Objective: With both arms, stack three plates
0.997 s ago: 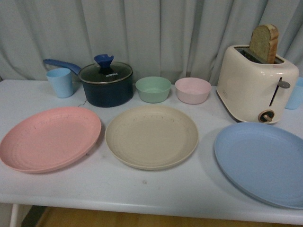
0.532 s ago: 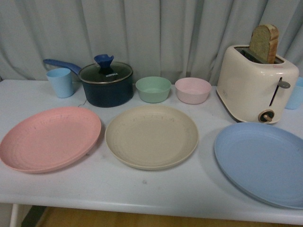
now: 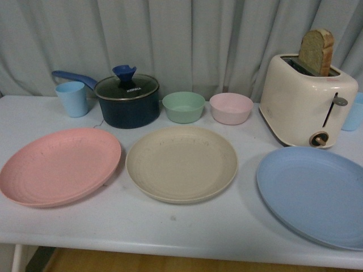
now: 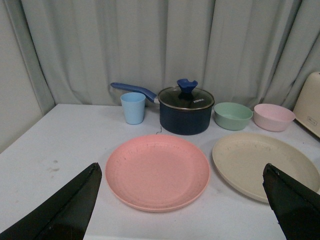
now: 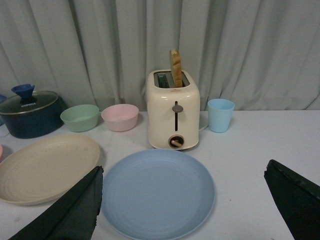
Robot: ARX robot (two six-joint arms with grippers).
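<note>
Toaster [image 3: 306, 105], saucepan [image 3: 127, 109], green bowl [image 3: 183, 107], pink bowl [image 3: 231, 109]

Kitchen-style tabletop: toaster [image 3: 309, 102], saucepan [image 3: 127, 101], curtain backdrop [image 3: 187, 39].

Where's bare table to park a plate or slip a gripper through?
Free: the front strip of the table before the pink plate and beige plate; the gap between beige plate and blue plate; the left end beside the cup. Crowded: back row, pot, green bowl, pink bowl, toaster packed.
</note>
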